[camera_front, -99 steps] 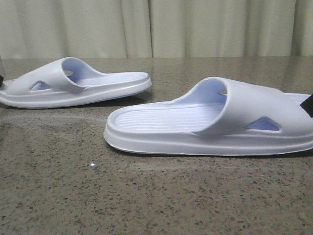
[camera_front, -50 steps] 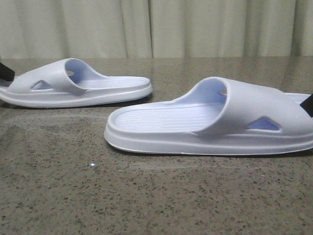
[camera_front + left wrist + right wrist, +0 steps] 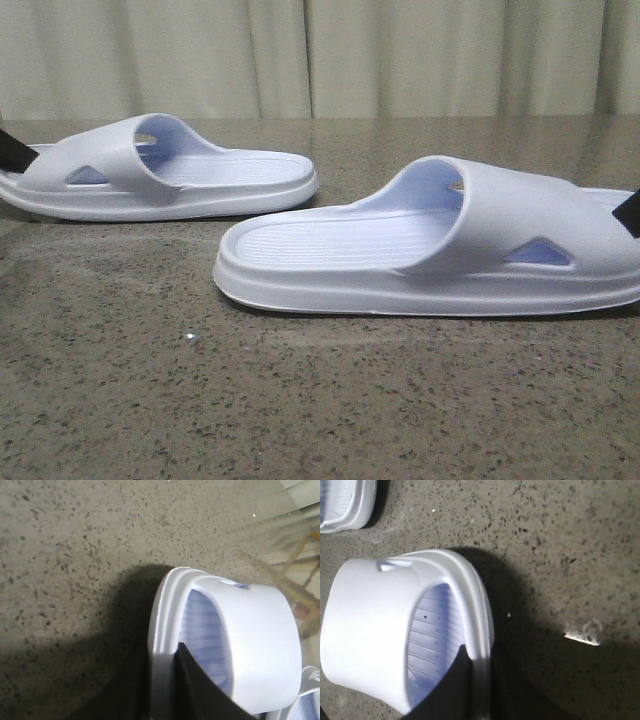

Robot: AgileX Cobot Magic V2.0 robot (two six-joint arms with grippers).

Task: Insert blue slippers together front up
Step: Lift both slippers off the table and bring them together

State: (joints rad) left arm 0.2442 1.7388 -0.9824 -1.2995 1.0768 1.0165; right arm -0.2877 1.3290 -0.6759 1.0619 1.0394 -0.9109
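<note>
Two pale lavender-blue slippers lie on the speckled table. The left slipper (image 3: 160,180) is at the far left, its heel pointing right. The right slipper (image 3: 430,245) is nearer, its heel pointing left. My left gripper (image 3: 12,152) is shut on the left slipper's side rim at the toe end; in the left wrist view the gripper (image 3: 165,685) pinches the rim beside the strap (image 3: 255,640). My right gripper (image 3: 630,212) is shut on the right slipper's rim; in the right wrist view the gripper (image 3: 480,690) clamps the edge beside the strap (image 3: 370,625).
The stone table (image 3: 320,400) stretches forward; a pale curtain (image 3: 320,55) hangs behind it. A small white glint of light shows on the table beside the right slipper. The left slipper's end (image 3: 345,505) shows in the right wrist view.
The left slipper has slid a little to the right, toward the right slipper, with the left gripper's finger coming further into view. The right slipper has barely moved.
</note>
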